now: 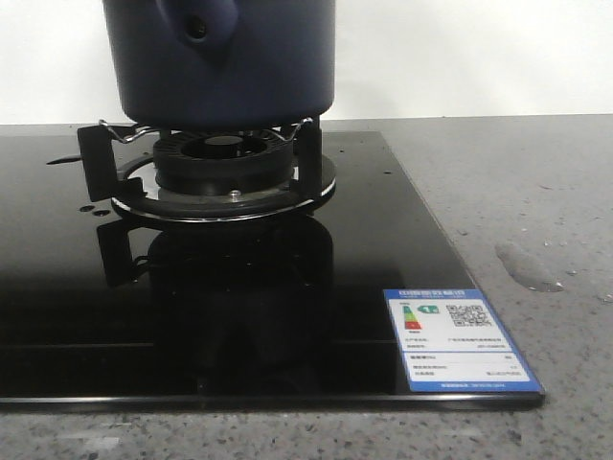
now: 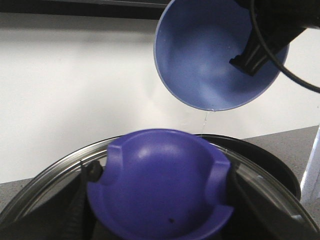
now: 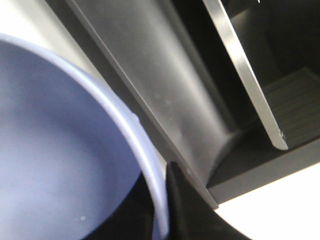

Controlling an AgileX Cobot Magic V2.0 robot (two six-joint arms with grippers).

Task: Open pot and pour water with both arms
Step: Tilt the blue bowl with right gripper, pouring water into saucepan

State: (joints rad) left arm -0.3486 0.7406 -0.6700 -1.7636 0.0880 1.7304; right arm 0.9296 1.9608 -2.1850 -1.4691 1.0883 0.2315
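The dark navy pot stands on the burner, its stub handle toward the camera. No gripper shows in the front view. In the left wrist view my left gripper is shut on the purple knob of the glass lid and holds it off the pot, whose dark rim shows behind. My right gripper is shut on the rim of the lighter blue bowl. The bowl is tilted above the pot, and a thin trickle of water falls from its lip.
The burner sits on a black glass hob with a blue energy label at its front right corner. Grey speckled counter lies to the right, with a small puddle. A white wall is behind. A grey metal panel runs diagonally beside the bowl in the right wrist view.
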